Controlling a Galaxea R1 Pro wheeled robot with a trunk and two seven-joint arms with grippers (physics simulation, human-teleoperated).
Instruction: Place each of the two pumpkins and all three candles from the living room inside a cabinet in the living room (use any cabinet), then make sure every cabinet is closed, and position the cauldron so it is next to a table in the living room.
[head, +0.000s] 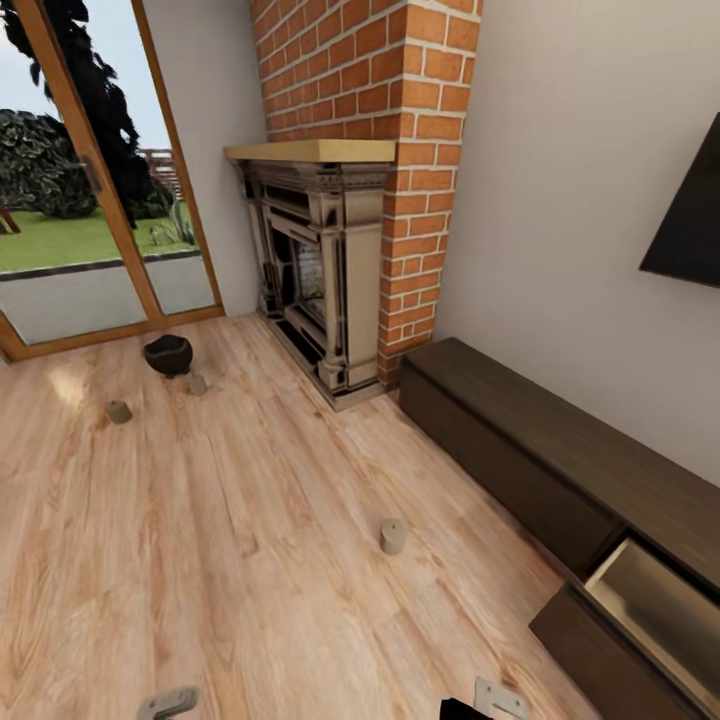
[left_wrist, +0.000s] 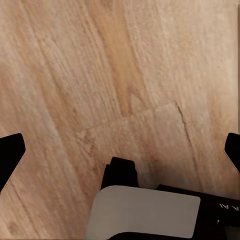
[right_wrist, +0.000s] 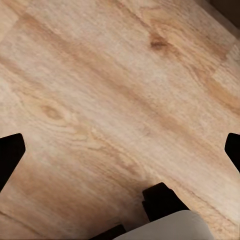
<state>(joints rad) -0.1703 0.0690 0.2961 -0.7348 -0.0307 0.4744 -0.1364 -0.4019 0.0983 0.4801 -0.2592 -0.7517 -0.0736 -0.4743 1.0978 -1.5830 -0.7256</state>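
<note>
three stubby grey-beige candles (head: 393, 536) dot the floor near a black cauldron (head: 168, 354); both pincers spread.

Wood-plank floor (head: 250, 560): black cauldron (head: 168, 354) at upper left, two candles (head: 119, 411) (head: 197, 383) close beside it, third candle (head: 393, 536) at centre right, standing apart.

Head camera looks down from high across the wooden floor (head: 250, 560) toward the fireplace (head: 320, 280); both wrist cameras face that same floor, close up.
</note>
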